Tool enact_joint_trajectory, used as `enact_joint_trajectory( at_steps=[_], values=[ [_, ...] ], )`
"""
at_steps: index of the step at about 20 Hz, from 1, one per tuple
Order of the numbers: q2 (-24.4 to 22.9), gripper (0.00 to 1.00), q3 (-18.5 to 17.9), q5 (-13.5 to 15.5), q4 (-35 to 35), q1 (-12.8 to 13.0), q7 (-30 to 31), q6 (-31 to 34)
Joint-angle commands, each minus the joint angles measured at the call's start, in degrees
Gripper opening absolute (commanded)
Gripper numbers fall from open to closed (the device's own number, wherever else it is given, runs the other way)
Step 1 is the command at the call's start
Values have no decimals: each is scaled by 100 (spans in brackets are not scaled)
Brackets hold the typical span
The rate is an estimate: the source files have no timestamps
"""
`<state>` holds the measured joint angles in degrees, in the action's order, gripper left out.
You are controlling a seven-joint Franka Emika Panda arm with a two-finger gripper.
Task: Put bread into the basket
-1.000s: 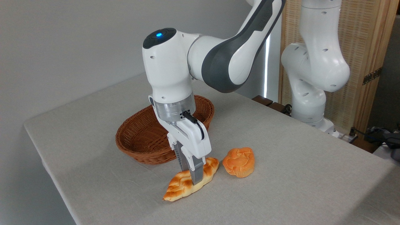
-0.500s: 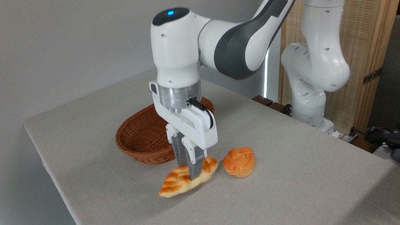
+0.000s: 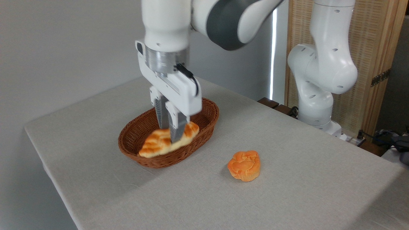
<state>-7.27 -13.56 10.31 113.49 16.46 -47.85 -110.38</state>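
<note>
The bread (image 3: 156, 142), a long braided golden loaf with browned ridges, hangs in the air over the basket's near side, a little blurred. My gripper (image 3: 172, 135) is shut on its middle, fingers pointing down from above. The basket (image 3: 204, 119), an oval reddish-brown wicker one, sits on the table behind and beneath the loaf. The loaf's lower left tip overlaps the basket's front rim in the picture. I cannot tell whether the loaf touches the basket.
A small round orange muffin-shaped bun (image 3: 244, 165) lies on the grey tablecloth (image 3: 287, 179) to the right of the basket. The arm's white base (image 3: 319, 95) stands at the back right. The table's back edge runs close behind the basket.
The gripper has lifted the bread off the table and carried it up and to the left, from beside the bun to over the basket.
</note>
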Motion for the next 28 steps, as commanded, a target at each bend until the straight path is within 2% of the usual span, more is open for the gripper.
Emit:
enact_joint_trajectory(
  at_steps=[1, 3, 4, 5, 6, 15, 17, 21, 23, 26, 28],
  values=[
    [-3, 43, 581, 111, -56, 24, 494, 122],
    [41, 46, 915, 103, -38, 24, 784, 157],
    [67, 60, 995, 85, -47, 24, 951, 166],
    [76, 89, 1074, 59, -29, 24, 1118, 166],
    [76, 100, 1162, 50, -29, 24, 1294, 175],
    [76, 100, 1189, 32, -20, 15, 1348, 333],
    [76, 100, 1189, -46, -20, 6, 1357, 342],
    [68, 100, 1110, -511, -47, -55, 1322, 281],
    [68, 100, 866, -836, -47, -55, 1304, 219],
    [50, 100, 460, -908, -56, -55, 1164, 70],
    [41, 100, 285, -917, -56, -55, 744, 69]
  ],
)
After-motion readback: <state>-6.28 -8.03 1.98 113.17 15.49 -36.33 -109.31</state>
